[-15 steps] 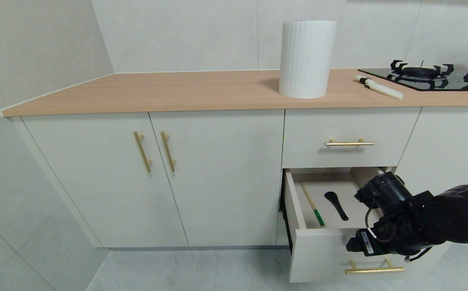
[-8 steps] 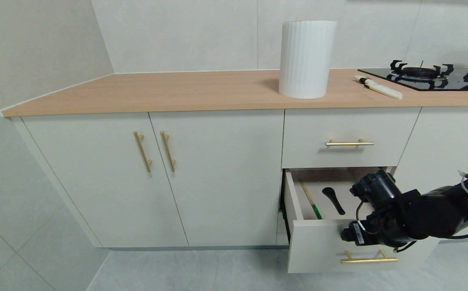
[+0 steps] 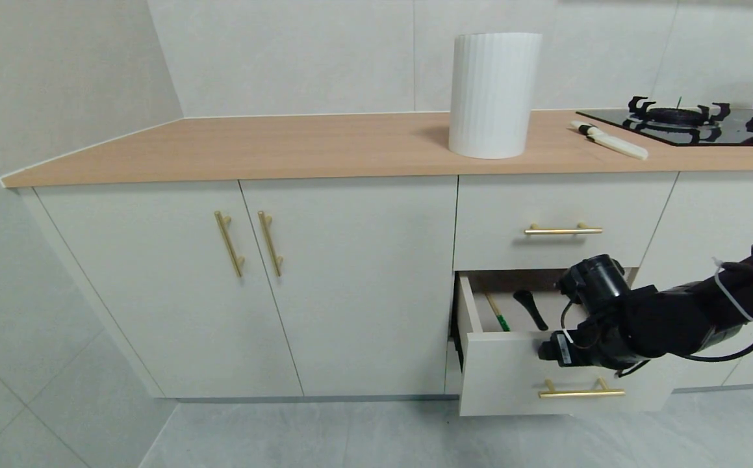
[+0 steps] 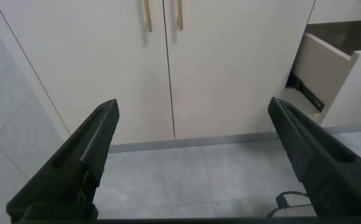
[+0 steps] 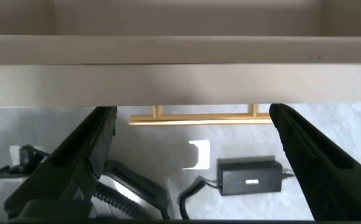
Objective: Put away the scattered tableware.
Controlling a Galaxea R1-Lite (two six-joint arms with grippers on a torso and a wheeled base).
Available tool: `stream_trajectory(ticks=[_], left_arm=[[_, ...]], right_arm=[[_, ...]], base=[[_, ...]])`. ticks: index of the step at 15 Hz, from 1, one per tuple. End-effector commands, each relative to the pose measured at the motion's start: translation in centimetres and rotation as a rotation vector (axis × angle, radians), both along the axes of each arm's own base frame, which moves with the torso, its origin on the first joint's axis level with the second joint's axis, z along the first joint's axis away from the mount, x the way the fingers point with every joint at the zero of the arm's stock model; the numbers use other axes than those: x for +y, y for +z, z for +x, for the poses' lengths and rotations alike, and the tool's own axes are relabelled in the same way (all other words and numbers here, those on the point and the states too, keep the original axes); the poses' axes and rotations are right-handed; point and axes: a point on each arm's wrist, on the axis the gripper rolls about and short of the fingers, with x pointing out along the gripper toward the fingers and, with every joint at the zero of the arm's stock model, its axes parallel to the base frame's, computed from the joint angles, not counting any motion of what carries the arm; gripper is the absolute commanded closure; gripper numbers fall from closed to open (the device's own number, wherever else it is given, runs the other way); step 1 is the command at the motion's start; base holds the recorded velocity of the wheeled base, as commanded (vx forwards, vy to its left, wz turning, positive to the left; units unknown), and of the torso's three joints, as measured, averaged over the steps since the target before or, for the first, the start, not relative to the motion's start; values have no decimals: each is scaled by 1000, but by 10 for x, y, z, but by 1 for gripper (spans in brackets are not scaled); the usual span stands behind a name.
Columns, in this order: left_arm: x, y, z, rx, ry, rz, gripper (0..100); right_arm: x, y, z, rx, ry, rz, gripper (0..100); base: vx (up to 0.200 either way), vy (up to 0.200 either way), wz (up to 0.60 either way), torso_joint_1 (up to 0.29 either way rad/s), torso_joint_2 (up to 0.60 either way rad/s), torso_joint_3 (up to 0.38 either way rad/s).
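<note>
L gripper (image 4: 193, 106) wide open, empty. R gripper (image 5: 191, 112), fingers spread wide, holding nothing, at front of white brass-handled drawer (image 3: 512, 380), part open. Inside: green-banded wooden chopsticks (image 3: 497, 313), black spoon (image 3: 530, 309). Prob. closing step; next: straight push in.

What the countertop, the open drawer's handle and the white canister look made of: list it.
Countertop: matte wood-look surface, faint grain; possibly laminate. Drawer handle: gold-coloured metal, by its sheen. White canister: ribbed, matte; ceramic or plastic, cannot tell.
</note>
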Motion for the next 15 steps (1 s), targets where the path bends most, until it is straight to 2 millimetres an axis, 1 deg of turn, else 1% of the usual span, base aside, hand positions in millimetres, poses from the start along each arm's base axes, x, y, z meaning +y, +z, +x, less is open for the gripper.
stream_trajectory(ticks=[1,4,6,9,12,15], left_arm=[[0,0,0,2,0,0,0],[0,0,0,2,0,0,0],[0,0,0,2,0,0,0],[0,0,0,2,0,0,0],[0,0,0,2,0,0,0],[0,0,0,2,0,0,0]], right_arm=[[-2,-6,10,3,-16,-2,0],[-12,-11,21,-49,-48,16,0],[-19,-24,31,-90,-76,24,0],[-28,-33,41,-139,-105,35,0],[-38,-47,55,-212,-138,52,0],[-47,-53,65,-300,-166,69,0]], base=[[0,0,0,0,0,0],[0,0,0,0,0,0],[0,0,0,0,0,0],[0,0,0,0,0,0],[0,0,0,0,0,0],[0,0,0,0,0,0]])
